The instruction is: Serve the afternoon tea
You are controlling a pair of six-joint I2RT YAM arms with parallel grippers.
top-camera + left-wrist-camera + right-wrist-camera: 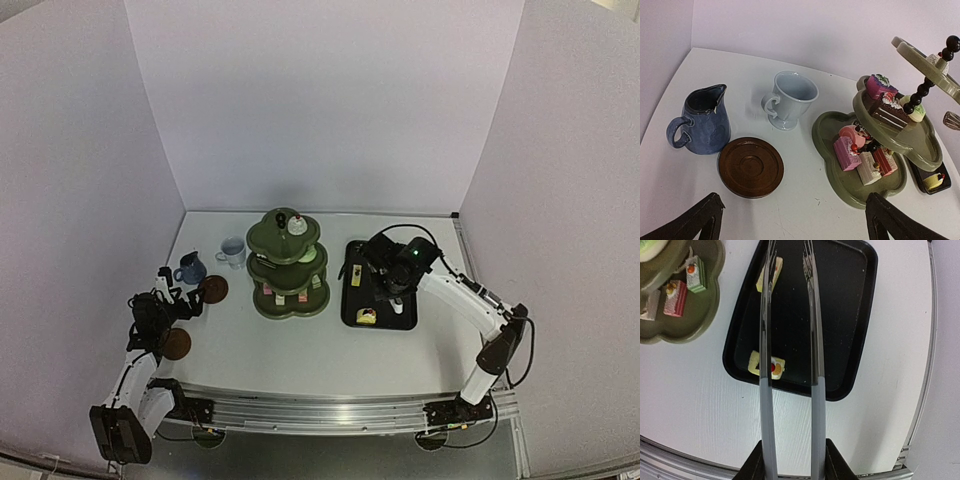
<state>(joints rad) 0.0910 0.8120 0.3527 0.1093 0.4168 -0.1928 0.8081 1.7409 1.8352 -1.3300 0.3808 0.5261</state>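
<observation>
Left fingers (700, 221) wide apart by brown saucer (751, 167); right fingers (755, 467) clamped on metal tongs (816, 355) over black tray (850, 315)

The gripper (792, 464) holds tongs (815, 340), apparently clear of two cakes (768, 365) on tray (847, 315).

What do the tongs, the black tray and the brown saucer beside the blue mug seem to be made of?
The tongs look like polished metal, probably steel: both arms mirror-bright. The black tray is dull and matte, plastic or coated metal; unclear which. The brown saucer looks like turned wood with concentric rings, though glazed ceramic is possible.
</observation>
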